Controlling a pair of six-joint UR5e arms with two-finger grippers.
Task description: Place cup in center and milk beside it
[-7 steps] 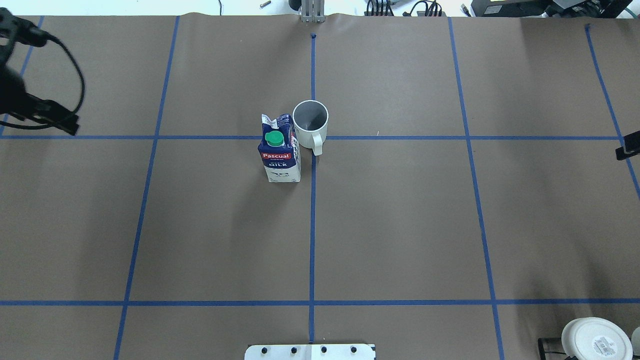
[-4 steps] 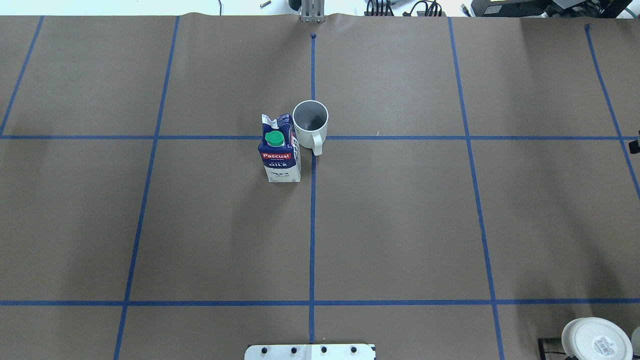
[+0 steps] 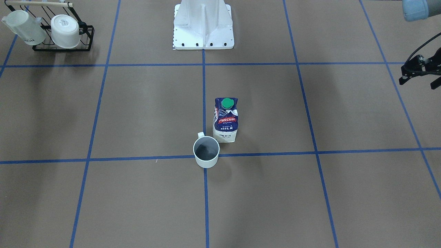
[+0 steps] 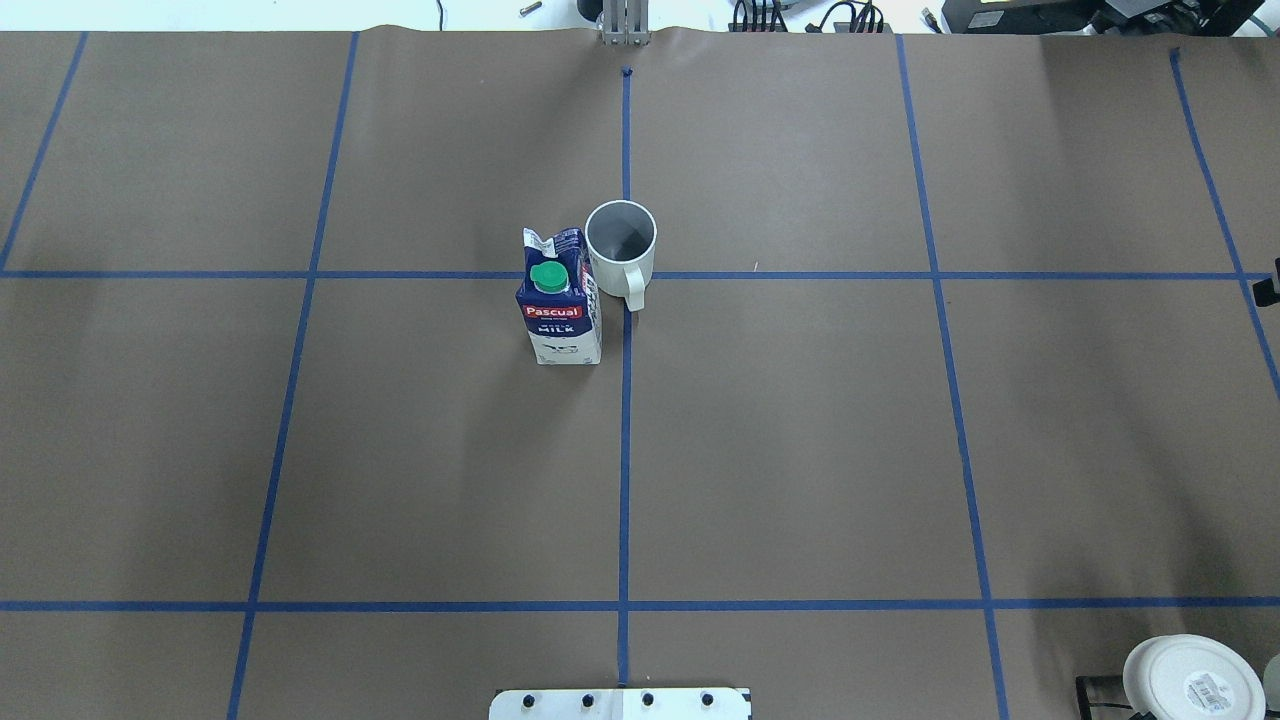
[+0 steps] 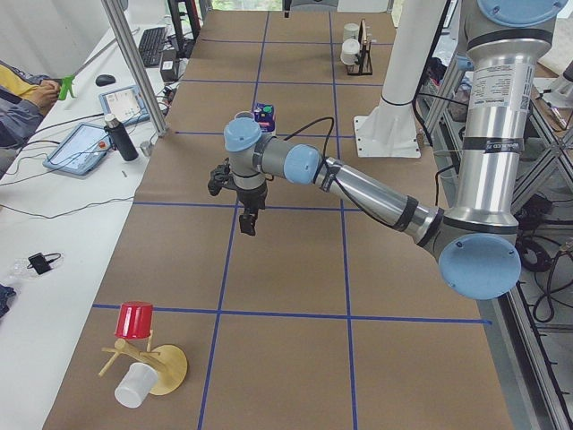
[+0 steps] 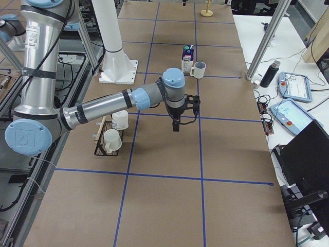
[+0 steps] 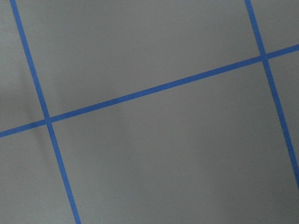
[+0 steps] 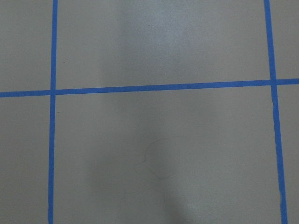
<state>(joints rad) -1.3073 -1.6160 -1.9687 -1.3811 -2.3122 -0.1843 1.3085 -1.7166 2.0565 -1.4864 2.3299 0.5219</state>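
Note:
The cup point(image 4: 620, 240), a plain white mug with a dark grey inside, stands upright on the central blue tape crossing; it also shows in the front-facing view point(image 3: 206, 152). The milk point(image 4: 558, 300), a navy and white carton with a green cap, stands upright close beside it, also in the front-facing view point(image 3: 225, 120). My left gripper point(image 5: 249, 219) hangs over the table far off on the robot's left, empty. My right gripper point(image 6: 176, 125) hangs far off on the right, empty. Both are open. Both wrist views show only bare table and tape.
A black wire rack point(image 3: 84, 38) with two white mugs stands at the robot's near right corner point(image 4: 1100, 690). The white robot base point(image 3: 203, 27) is at the near middle edge. A wooden stand with a red cup point(image 5: 134, 320) stands at the left end.
The left arm has drawn out of the overhead view to the left. The right gripper has drawn back to a sliver at the right edge. Cup and milk have not moved.

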